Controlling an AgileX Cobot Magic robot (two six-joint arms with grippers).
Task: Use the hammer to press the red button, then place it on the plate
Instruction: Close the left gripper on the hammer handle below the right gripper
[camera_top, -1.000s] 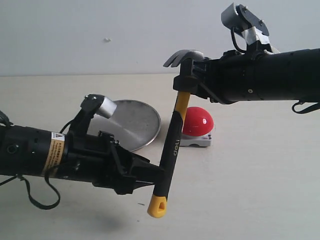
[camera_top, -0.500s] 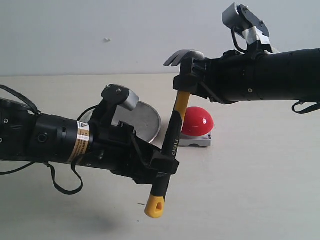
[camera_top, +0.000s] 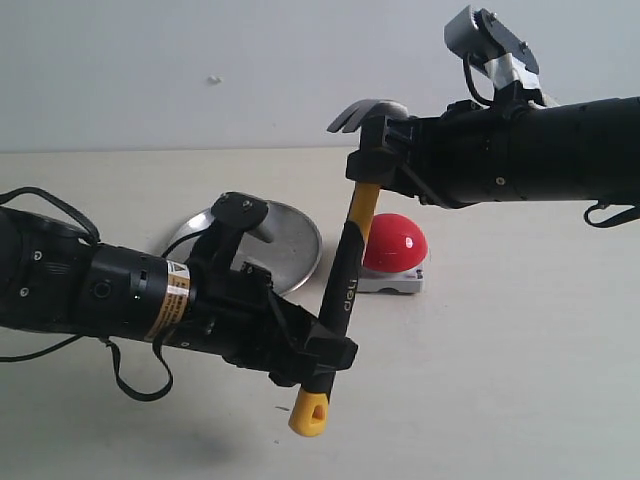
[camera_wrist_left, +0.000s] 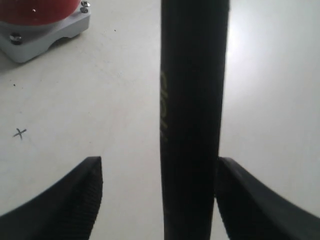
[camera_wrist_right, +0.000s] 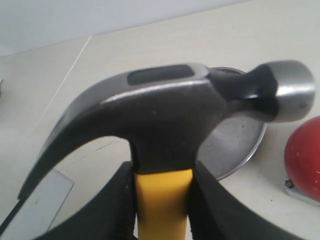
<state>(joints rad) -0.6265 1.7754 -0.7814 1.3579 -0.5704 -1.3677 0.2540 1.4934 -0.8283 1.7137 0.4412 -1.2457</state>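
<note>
Yellow-and-black, steel-headed, slung aslant in mid-air: the hammer (camera_top: 345, 285), head up, yellow butt down, clear of the counter (camera_top: 500, 380). Pinched at the yellow neck, just under the head, by the right pincer (camera_top: 368, 165), pressed tight on both flanks of the neck. From that arm's wrist: the right pincer (camera_wrist_right: 161, 200) closed on yellow, with the dark claw of the hammer (camera_wrist_right: 170, 115) to one side of the grip and the round striking face to the other.

Farther down the black handle, near the butt: the left pincer (camera_top: 325, 355), spread wide about the shaft, not clamped. From its own wrist: the left pincer (camera_wrist_left: 158, 167) astride the hammer (camera_wrist_left: 192, 120), one ribbed finger (camera_wrist_left: 250, 200) up against the black shaft, the other finger (camera_wrist_left: 75, 195) well off it, with pale counter in the gap.

Below the right pincer, on the counter behind the handle: the red button (camera_top: 395, 243), glossy dome on a grey-white base, untouched by either pincer.

Between the two pincers, behind the left one: the plate (camera_top: 290, 245), brushed silver, flat on the counter, near the red button but apart from it, partly masked by the left arm.
</note>
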